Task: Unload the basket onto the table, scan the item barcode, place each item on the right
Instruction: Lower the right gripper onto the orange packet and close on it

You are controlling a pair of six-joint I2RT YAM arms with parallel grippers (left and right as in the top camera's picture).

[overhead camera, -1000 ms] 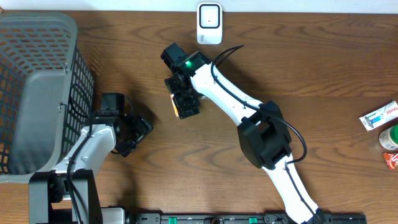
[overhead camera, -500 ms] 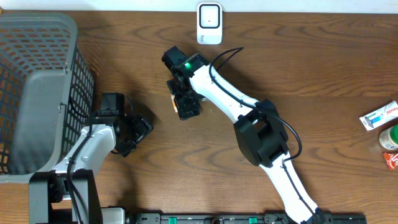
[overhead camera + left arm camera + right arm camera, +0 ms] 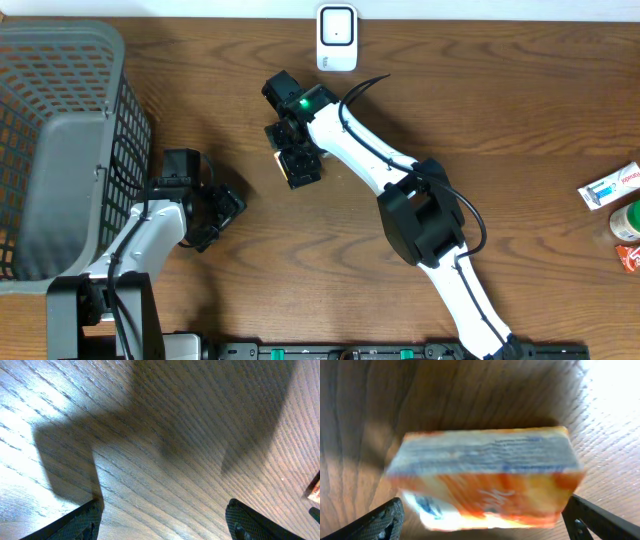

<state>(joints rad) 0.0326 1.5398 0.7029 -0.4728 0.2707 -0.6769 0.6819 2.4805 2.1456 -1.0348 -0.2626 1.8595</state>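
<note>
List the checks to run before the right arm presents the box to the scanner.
1. Orange box gripped between the fingers of the right gripper: ok.
2. Barcode turned toward the scanner: cannot tell, the print is blurred.
3. Nothing lying between box and scanner: ok.
4. Left gripper open, empty, off to the side: ok.
5. Basket away from the route: ok.

You are at what looks like a mock shop checkout. A white barcode scanner [image 3: 336, 38] stands at the far edge of the wooden table [image 3: 520, 100], a grey shopping basket [image 3: 130, 130] is at the left, and packaged goods (an orange box [image 3: 485, 485], a small carton [image 3: 610, 187]) are in view.
</note>
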